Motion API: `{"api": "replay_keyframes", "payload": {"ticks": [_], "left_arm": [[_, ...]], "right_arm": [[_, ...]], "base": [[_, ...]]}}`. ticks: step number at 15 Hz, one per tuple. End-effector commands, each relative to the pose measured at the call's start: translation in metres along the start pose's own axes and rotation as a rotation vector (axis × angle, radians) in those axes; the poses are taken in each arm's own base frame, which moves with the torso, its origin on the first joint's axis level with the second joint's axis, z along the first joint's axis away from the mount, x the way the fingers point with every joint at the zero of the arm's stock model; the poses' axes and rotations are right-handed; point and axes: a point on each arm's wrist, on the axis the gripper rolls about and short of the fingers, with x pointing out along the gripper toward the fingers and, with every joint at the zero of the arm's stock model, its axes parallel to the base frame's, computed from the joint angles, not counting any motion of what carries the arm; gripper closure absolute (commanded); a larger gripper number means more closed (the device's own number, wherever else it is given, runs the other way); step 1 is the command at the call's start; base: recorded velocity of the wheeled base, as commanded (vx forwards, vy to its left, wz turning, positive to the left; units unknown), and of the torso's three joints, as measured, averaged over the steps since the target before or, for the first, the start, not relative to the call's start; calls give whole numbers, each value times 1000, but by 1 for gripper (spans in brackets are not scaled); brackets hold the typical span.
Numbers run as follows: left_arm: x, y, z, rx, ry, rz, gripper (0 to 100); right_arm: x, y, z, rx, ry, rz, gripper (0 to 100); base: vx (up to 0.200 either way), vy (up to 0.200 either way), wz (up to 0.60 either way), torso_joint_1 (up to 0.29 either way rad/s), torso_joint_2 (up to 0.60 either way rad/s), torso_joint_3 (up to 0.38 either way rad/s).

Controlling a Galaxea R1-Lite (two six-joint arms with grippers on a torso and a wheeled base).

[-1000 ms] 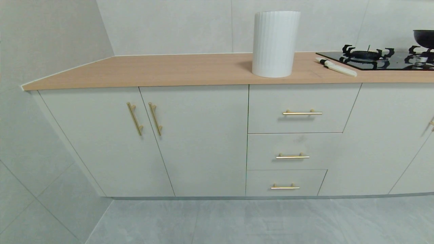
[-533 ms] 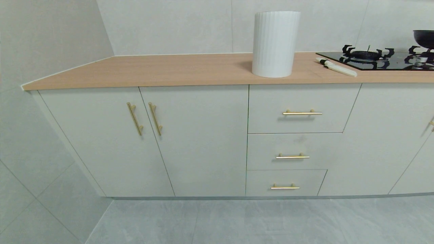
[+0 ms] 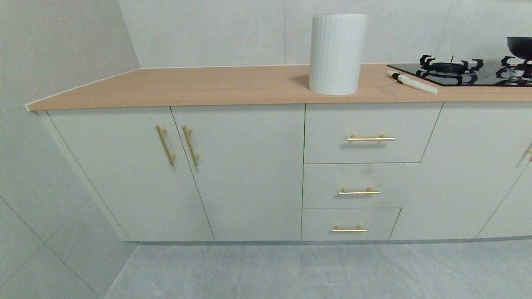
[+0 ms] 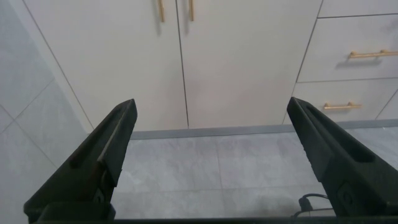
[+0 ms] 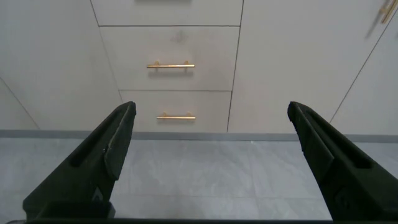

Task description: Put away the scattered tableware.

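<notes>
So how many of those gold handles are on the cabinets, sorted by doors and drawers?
Upright door handles: 2
Level drawer handles: 3
Handle cut off at the right edge: 1
Total: 6

No legible text or labels

We are in a kitchen, most likely a home one. A long wooden countertop runs into a corner of pale tiled walls, with a black gas hob set into it and a dark pan on one of its burners. What looks like a white knife lies just beside the hob, near a tall ribbed white canister. Below we see pale cupboard doors and three stacked drawers with brass bar handles, above a grey tiled floor.
</notes>
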Motion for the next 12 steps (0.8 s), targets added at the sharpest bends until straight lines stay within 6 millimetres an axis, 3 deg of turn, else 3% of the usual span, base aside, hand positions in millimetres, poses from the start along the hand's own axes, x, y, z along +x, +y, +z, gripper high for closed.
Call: {"api": "replay_keyframes", "payload": {"ticks": [1, 10, 12], "left_arm": [[0, 0, 0, 0, 2, 0, 0], [0, 0, 0, 3, 2, 0, 0], [0, 0, 0, 1, 2, 0, 0]], "right_arm": [[0, 0, -1, 5, 10, 1, 0], [0, 0, -1, 1, 10, 4, 0], [0, 0, -1, 2, 10, 4, 0]], "base": [[0, 0, 0, 0, 0, 0], [0, 0, 0, 0, 0, 0], [200, 0, 0, 2, 5, 0]]}}
